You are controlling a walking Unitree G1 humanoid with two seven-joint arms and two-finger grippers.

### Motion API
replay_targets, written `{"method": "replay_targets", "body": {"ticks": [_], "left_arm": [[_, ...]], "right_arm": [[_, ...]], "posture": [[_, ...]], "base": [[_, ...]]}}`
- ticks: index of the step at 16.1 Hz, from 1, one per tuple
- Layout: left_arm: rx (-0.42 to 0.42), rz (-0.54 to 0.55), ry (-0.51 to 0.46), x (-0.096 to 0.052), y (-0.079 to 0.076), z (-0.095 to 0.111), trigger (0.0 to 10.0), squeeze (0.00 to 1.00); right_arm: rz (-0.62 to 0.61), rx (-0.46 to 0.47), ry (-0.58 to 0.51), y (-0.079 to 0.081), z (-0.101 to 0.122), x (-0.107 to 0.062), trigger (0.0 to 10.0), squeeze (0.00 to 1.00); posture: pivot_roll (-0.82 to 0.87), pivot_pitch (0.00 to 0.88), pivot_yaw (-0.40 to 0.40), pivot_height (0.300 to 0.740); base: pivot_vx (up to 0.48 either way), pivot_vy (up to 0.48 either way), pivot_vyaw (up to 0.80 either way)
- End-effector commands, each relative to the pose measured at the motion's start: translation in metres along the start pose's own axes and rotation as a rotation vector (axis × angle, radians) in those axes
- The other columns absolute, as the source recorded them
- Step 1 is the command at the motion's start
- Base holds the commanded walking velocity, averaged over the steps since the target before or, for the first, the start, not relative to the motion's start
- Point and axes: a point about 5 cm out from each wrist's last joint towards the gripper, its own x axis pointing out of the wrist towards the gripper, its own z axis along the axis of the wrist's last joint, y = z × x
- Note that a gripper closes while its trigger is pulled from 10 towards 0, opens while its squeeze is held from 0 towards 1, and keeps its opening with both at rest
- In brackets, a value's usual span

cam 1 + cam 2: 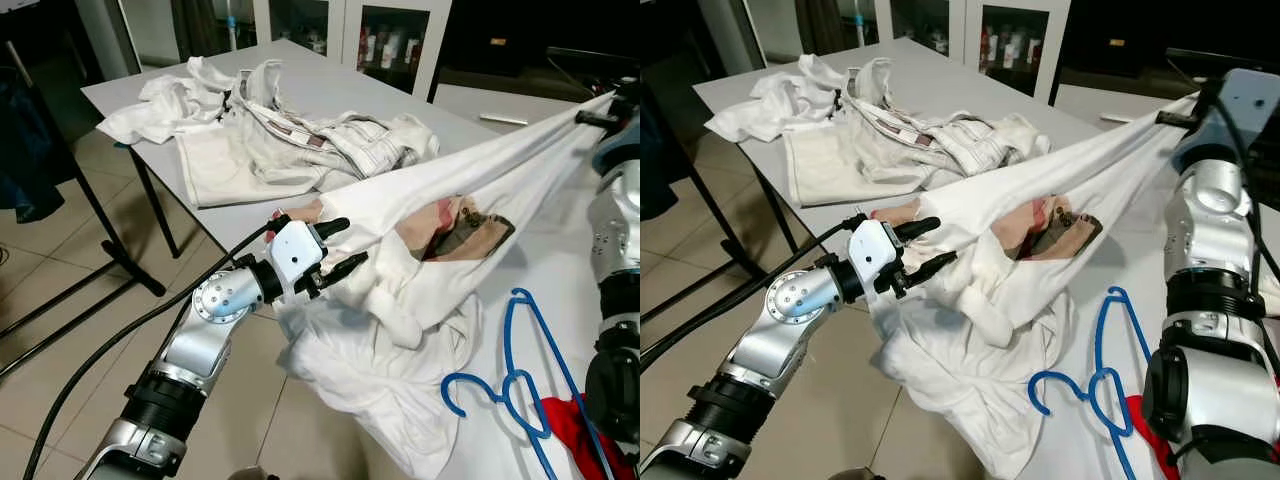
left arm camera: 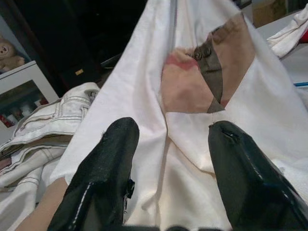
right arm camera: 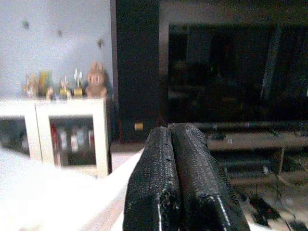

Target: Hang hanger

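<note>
Spread left gripper (image 1: 340,248) fingers meet soft white shirt (image 1: 480,190); right gripper (image 1: 1175,117) apparently pinches its stretched corner above the curved blue hanger (image 1: 520,385).

- left gripper (image 1: 340,245): arm reaching forward and right from the table's (image 1: 340,95) near edge, fingers (image 2: 103,168) spread apart, tips at the white garment (image 1: 480,190)
- right gripper (image 3: 175,178): arm raised upright over the table's right side, fingers pressed together, pinching the garment's far end
</note>
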Motion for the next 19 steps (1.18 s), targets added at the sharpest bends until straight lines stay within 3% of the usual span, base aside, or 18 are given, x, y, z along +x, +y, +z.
{"method": "replay_targets", "body": {"ticks": [1, 4, 6, 7, 8, 9, 10, 11, 14, 15, 16, 18, 19], "left_arm": [[0.010, -0.021, 0.001, 0.002, -0.002, 0.001, 10.0, 0.00], [0.013, -0.034, -0.010, 0.007, -0.002, 0.004, 10.0, 0.00], [0.014, -0.034, -0.010, 0.007, -0.002, 0.004, 10.0, 0.00], [0.015, -0.033, -0.010, 0.007, -0.002, 0.004, 10.0, 0.00], [0.014, -0.028, -0.009, 0.006, -0.003, 0.004, 10.0, 0.00], [0.013, -0.023, -0.008, 0.005, -0.003, 0.003, 10.0, 0.00], [0.013, -0.020, -0.008, 0.003, -0.003, 0.003, 10.0, 0.00], [0.025, -0.017, 0.003, 0.000, -0.001, 0.002, 10.0, 0.00], [0.027, 0.023, 0.022, -0.006, 0.009, 0.000, 10.0, 0.00], [0.029, 0.050, 0.033, -0.010, 0.017, -0.001, 10.0, 0.00], [0.029, 0.060, 0.038, -0.012, 0.022, -0.002, 10.0, 0.00], [0.031, 0.063, 0.040, -0.013, 0.023, -0.002, 10.0, 0.00], [0.031, 0.067, 0.041, -0.013, 0.023, -0.002, 10.0, 0.00]], "right_arm": [[0.006, 0.023, -0.123, 0.000, 0.027, 0.003, 0.0, 0.00], [-0.034, 0.050, -0.244, -0.003, 0.060, 0.008, 0.0, 0.00], [-0.030, 0.011, -0.225, -0.006, 0.059, 0.011, 0.0, 0.00], [-0.004, -0.017, -0.144, -0.004, 0.045, 0.011, 0.0, 0.00], [0.094, -0.056, -0.026, 0.007, 0.024, 0.007, 4.6, 0.00], [0.232, -0.090, 0.099, 0.024, -0.003, -0.003, 10.0, 0.00], [0.329, -0.114, 0.185, 0.034, -0.022, -0.015, 10.0, 0.05], [0.400, -0.144, 0.257, 0.037, -0.042, -0.031, 10.0, 1.00], [0.445, -0.166, 0.305, 0.035, -0.055, -0.047, 10.0, 1.00], [0.411, -0.162, 0.328, 0.024, -0.059, -0.052, 10.0, 0.90], [0.385, -0.156, 0.347, 0.015, -0.061, -0.055, 10.0, 0.00], [0.400, -0.143, 0.358, 0.015, -0.060, -0.062, 10.0, 0.00], [0.472, -0.126, 0.369, 0.020, -0.059, -0.073, 10.0, 0.00]], "posture": [[-0.01, 0.000, 0.019, 0.723], [-0.01, 0.000, 0.022, 0.723], [-0.01, 0.000, 0.021, 0.723], [0.00, 0.000, 0.016, 0.723], [0.00, 0.000, 0.011, 0.723], [0.00, 0.000, 0.007, 0.723], [0.01, 0.000, 0.006, 0.723], [0.01, 0.000, 0.006, 0.723], [0.01, 0.001, 0.008, 0.723], [0.00, 0.000, 0.009, 0.723], [0.00, 0.000, 0.009, 0.723], [0.00, 0.000, 0.013, 0.723], [0.01, 0.000, 0.015, 0.723]], "base": [[0.000, 0.000, 0.00], [0.000, 0.000, 0.00], [0.000, 0.000, 0.00], [0.000, 0.000, 0.00], [0.000, 0.000, 0.00], [0.000, 0.000, 0.00], [0.000, 0.000, 0.00], [0.000, 0.000, 0.00], [0.000, 0.000, 0.00], [0.000, 0.000, 0.00], [0.000, 0.000, 0.00], [0.000, 0.000, 0.00], [0.000, 0.000, 0.00]]}}
